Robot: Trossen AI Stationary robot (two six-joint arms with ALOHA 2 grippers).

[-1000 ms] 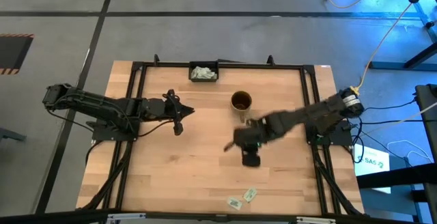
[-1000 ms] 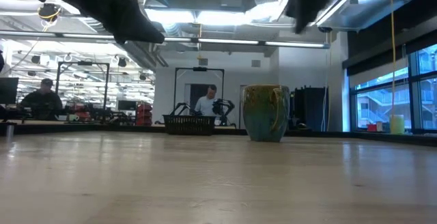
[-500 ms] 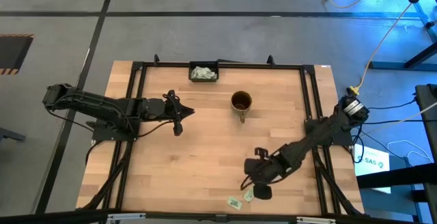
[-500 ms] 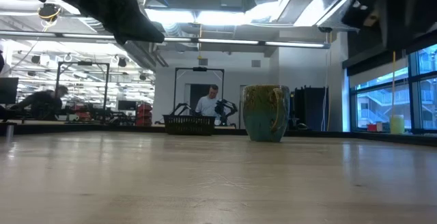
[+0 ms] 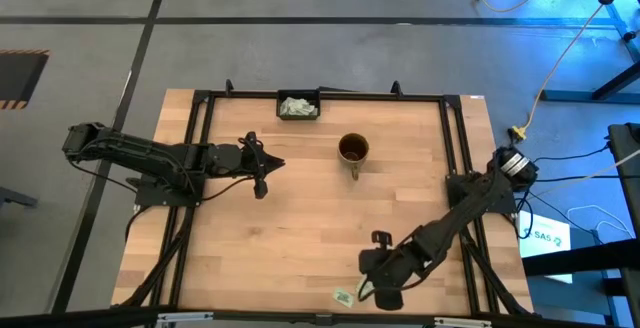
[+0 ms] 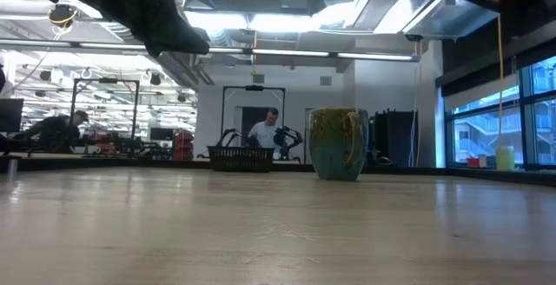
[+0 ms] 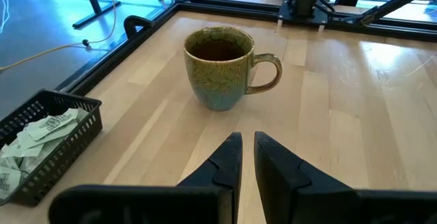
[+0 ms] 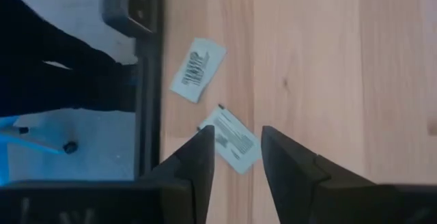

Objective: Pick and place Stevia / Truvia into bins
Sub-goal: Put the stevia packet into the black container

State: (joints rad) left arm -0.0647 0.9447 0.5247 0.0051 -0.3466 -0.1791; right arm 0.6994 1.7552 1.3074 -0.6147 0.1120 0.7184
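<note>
A robotics laboratory or open workshop hall is shown. A pale wooden table [image 5: 300, 218] framed by black metal rails is set on a grey concrete floor [image 5: 300, 48] marked with dark tape lines, and a yellow power cable [image 5: 560, 58] is trailed across it. Exposed silver ventilation ducts [image 6: 261, 42] and long strip lights [image 6: 287, 56] are seen overhead. Further workbenches are occupied by a seated person [image 6: 265, 133] and another person [image 6: 56, 129], apparently beside more dark robot arms, though these are too distant to be certain. Tall windows [image 6: 486, 129] are set along one wall.
</note>
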